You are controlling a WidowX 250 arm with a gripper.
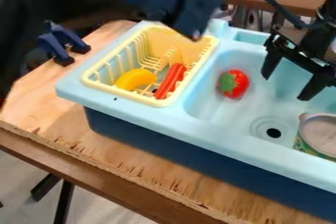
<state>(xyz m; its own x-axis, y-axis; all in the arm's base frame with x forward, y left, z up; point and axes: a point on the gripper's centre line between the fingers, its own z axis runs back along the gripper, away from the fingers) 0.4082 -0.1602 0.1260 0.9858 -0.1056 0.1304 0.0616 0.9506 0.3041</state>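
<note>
Camera view: Open black gripper point(285, 88) over the sink, near a red toy strawberry

In the camera view, the black two-finger gripper hangs over the basin of a light-blue plastic toy sink point(226, 138), at the right of the view. Its fingers point(270, 66) are spread wide apart, with nothing held between them. The red plastic strawberry with a green leafy top point(241, 84) lies on the basin floor, near the gripper but apart from it, its green end towards the left of the view. Nearer the camera is the round drain with a dark hole point(273, 132). Just beside that, a metal-topped can with a green patterned label point(322, 134) stands in the basin, cut off by the right edge of the view.

Left of the basin, a pale-yellow plastic dish rack point(161, 102) is set into the sink unit. Inside it lie a curved yellow toy banana point(135, 79) and, to its right, a long red-orange stick-shaped toy point(171, 80). The sink unit rests on a light wooden tabletop point(125, 159). A dark-blue two-pronged object point(60, 42) is behind the rack's left side.
</note>
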